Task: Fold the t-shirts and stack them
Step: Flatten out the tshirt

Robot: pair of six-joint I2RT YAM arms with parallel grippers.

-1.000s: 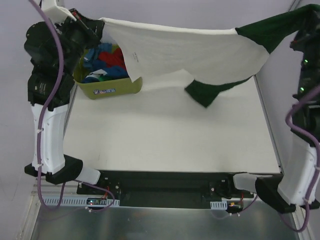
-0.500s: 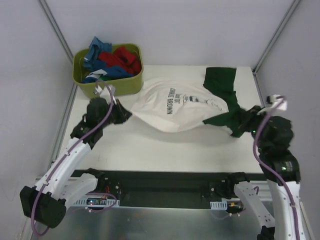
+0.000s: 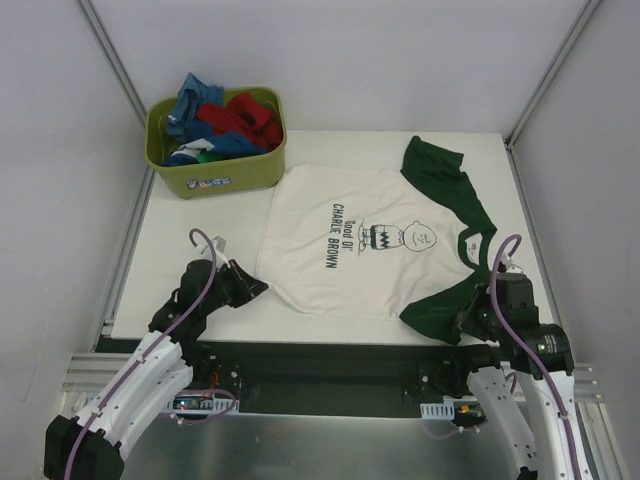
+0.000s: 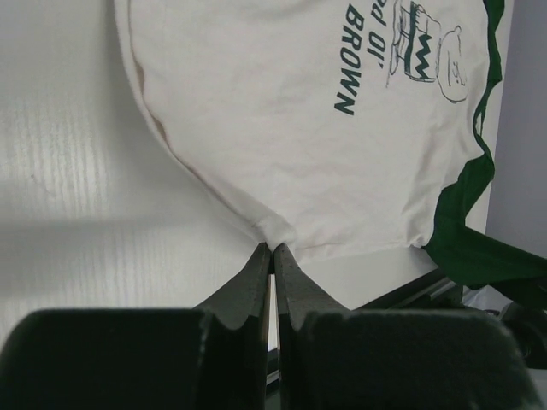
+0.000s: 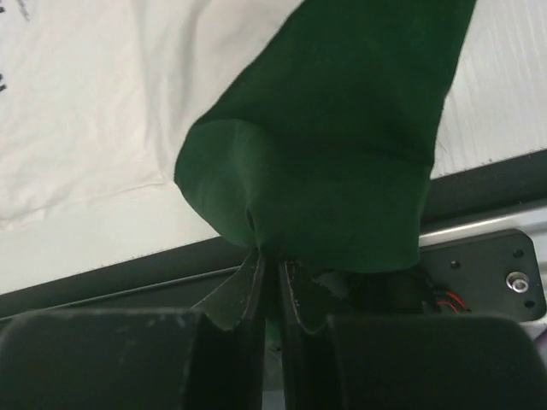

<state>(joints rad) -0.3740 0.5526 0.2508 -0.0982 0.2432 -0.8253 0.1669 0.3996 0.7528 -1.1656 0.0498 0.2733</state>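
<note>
One cream t-shirt (image 3: 340, 250) lies spread print-up on the tabletop (image 3: 190, 240), collar toward my right, hem toward my left.

Top view: the left claw (image 3: 262, 288) sits at the near hem corner. The right claw (image 3: 462, 322) sits at the near dark green sleeve (image 3: 440, 305). Both are low at the near edge. The other t-shirts (image 3: 225, 120) (blue, red, a little green) are heaped in the olive tub (image 3: 215, 180) at the far left corner, apart from the cream one.

Left wrist view: the fingers are pinched together on the very tip of the hem corner, and the cloth fans away flat over the tabletop.

Right wrist view: the fingers are clamped on a bunched fold of the sleeve's end, which reaches past the tabletop's near edge over the dark front rail (image 5: 479, 201).

Handling, as I judge it: the cloth is light and limp and will not hold a shape, so it drapes and drags from whatever point I grip. Pinches at corners, hem and shoulder seams should carry a fold cleanly, whereas a mid-panel grab would bunch it. The near sleeve wants flattening before any fold.
</note>
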